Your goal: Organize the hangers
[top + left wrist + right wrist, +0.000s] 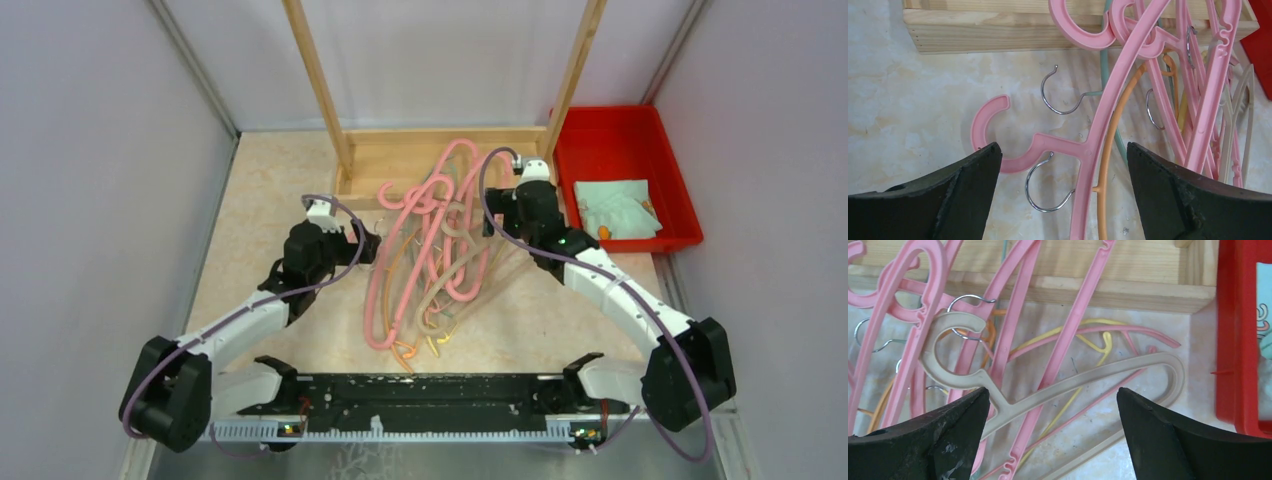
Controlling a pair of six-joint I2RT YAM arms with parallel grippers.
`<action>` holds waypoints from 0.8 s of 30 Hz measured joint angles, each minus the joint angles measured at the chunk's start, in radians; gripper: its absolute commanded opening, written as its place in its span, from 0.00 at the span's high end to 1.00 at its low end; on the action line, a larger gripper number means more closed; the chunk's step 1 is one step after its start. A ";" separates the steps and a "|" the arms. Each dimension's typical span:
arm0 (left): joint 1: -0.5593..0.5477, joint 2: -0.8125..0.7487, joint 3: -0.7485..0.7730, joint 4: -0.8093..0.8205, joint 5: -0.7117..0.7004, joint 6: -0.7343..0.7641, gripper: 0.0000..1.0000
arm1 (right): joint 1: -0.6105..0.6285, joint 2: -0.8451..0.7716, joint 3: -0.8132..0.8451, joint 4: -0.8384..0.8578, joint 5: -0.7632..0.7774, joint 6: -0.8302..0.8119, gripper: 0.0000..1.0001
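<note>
A tangled pile of hangers (430, 250) lies mid-table, its hooks against the wooden rack base (400, 152). My left gripper (368, 240) is open and empty at the pile's left edge. In the left wrist view its jaws (1063, 145) stand wide over a thick pink hanger (1098, 130), beside an orange hanger (1108, 150) and a wire hook (1035, 197). My right gripper (505, 205) is open and empty over the pile's right side. In the right wrist view it (1052, 390) straddles a beige hanger (1088, 375) lying over pink hangers (1068, 335) and a yellow hanger (1098, 340).
The rack's two wooden uprights (315, 70) rise from the base at the back. A red bin (680, 200) holding a pale green cloth (615, 210) stands at the back right, and it also shows in the right wrist view (1228, 340). Grey walls close both sides.
</note>
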State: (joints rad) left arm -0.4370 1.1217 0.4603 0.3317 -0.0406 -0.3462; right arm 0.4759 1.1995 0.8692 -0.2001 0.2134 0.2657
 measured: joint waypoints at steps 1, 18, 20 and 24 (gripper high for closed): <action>0.000 -0.002 0.000 -0.002 0.000 0.000 0.00 | 0.000 0.001 0.002 -0.010 0.015 0.001 0.01; -0.118 -0.153 -0.052 -0.085 -0.002 -0.052 0.02 | 0.001 -0.093 -0.070 0.046 0.047 -0.029 0.11; -0.151 -0.183 -0.080 -0.094 -0.020 -0.073 0.03 | 0.002 -0.090 -0.071 0.050 0.045 -0.029 0.16; -0.187 -0.209 -0.139 -0.124 -0.056 -0.113 0.09 | 0.002 -0.079 -0.073 0.058 0.039 -0.026 0.19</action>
State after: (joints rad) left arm -0.6239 0.9127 0.3210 0.2077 -0.0971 -0.4595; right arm 0.4774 1.1206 0.7963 -0.1425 0.2527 0.2398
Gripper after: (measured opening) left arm 0.943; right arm 0.820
